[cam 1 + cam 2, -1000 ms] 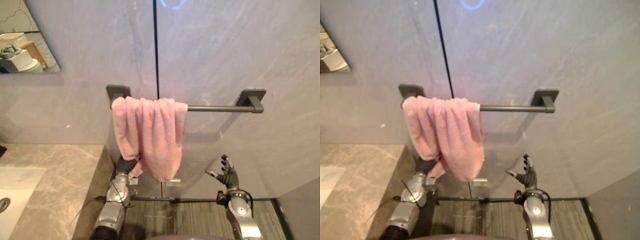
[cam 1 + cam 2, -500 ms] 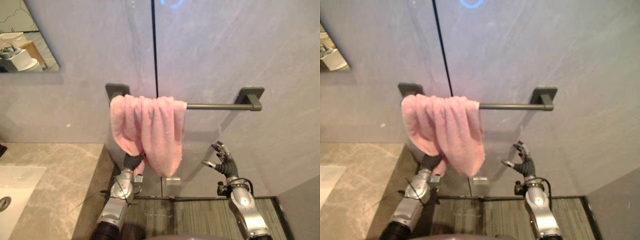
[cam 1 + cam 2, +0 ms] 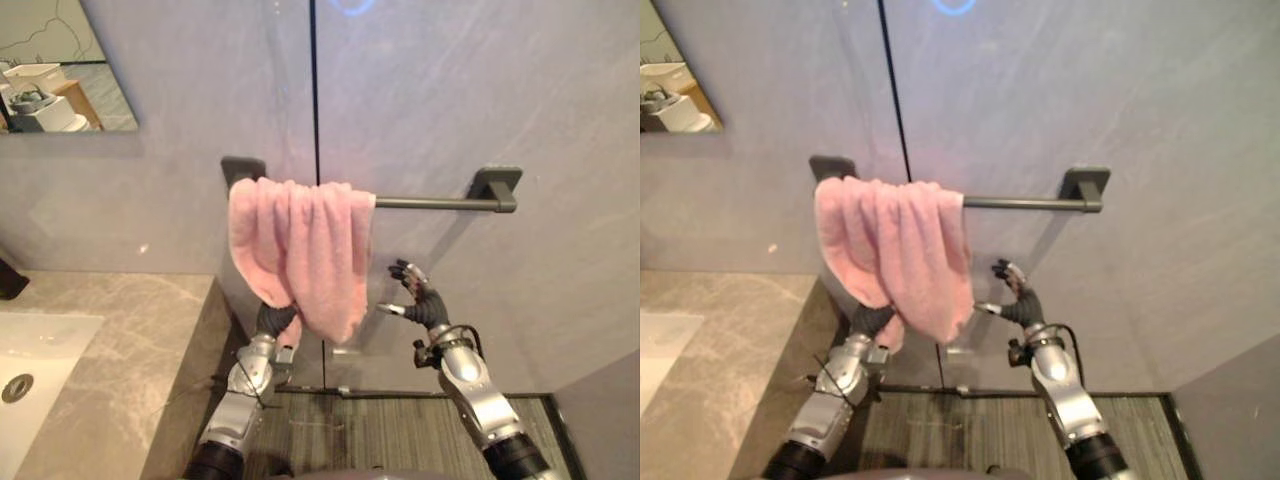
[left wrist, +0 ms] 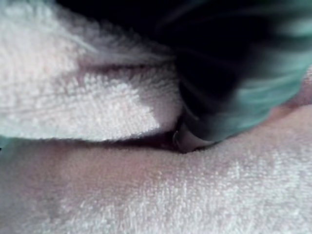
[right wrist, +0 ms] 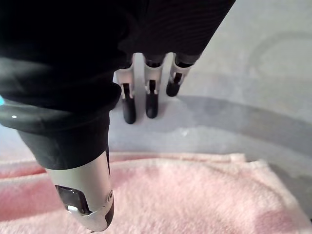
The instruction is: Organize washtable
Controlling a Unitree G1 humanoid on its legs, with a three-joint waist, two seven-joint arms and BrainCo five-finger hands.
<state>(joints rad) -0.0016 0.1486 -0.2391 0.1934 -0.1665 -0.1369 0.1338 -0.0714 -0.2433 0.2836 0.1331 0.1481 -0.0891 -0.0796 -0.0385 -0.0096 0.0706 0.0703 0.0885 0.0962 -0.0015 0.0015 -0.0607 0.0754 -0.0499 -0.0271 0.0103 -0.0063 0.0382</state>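
A pink towel [image 3: 300,250] hangs bunched at the left end of a dark wall bar [image 3: 430,203], whose right half is bare. My left hand [image 3: 272,322] reaches up under the towel's lower left fold and goes behind the cloth. Terry cloth [image 4: 122,195] presses right against that hand in the left wrist view. My right hand [image 3: 418,300] is open, just right of the towel's lower edge and below the bar. Its fingers [image 5: 151,105] point at the wall, and the towel [image 5: 195,195] lies beside its thumb [image 5: 87,195] without touching it.
A grey marble counter [image 3: 110,350] with a white sink [image 3: 30,360] lies at the left. A mirror [image 3: 60,60] hangs at the upper left. A dark object [image 3: 8,280] stands at the counter's far left edge. Striped flooring [image 3: 350,430] runs below the wall.
My right hand has risen and moved left, close to the towel's lower right edge. My left arm has pushed a little higher under the towel. The camera has shifted slightly.
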